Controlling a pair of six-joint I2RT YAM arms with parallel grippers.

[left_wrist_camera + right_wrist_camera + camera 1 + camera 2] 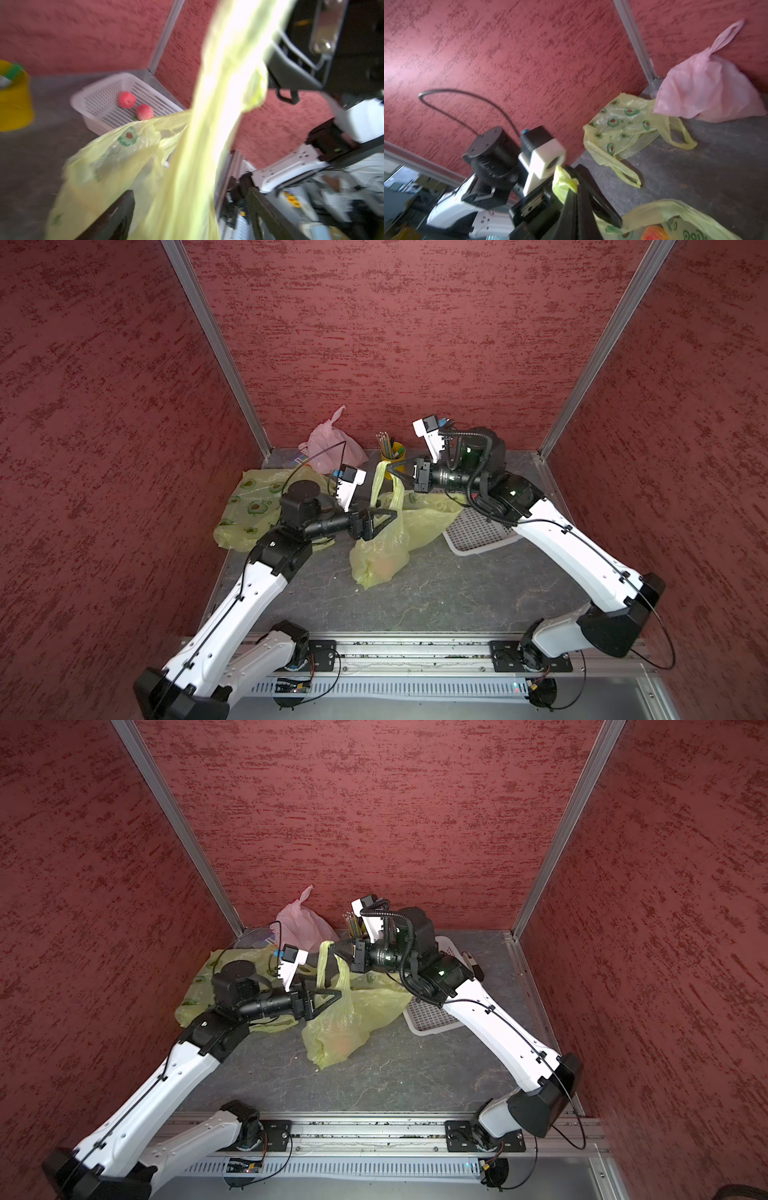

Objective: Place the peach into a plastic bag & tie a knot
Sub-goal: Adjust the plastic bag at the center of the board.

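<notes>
Red rough-textured walls (374, 344) on three sides, joined by bare aluminium corner posts (216, 344), dark grey mottled tabletop (436, 593) as floor, aluminium rail (415, 649) along the near edge, even diffuse light, no hard shadows

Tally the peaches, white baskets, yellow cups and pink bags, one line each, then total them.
White basket: 1
Peaches: 3, two in the basket, one inside the yellow-green bag
Yellow cup: 1
Pink bag: 1
Total: 6
</notes>
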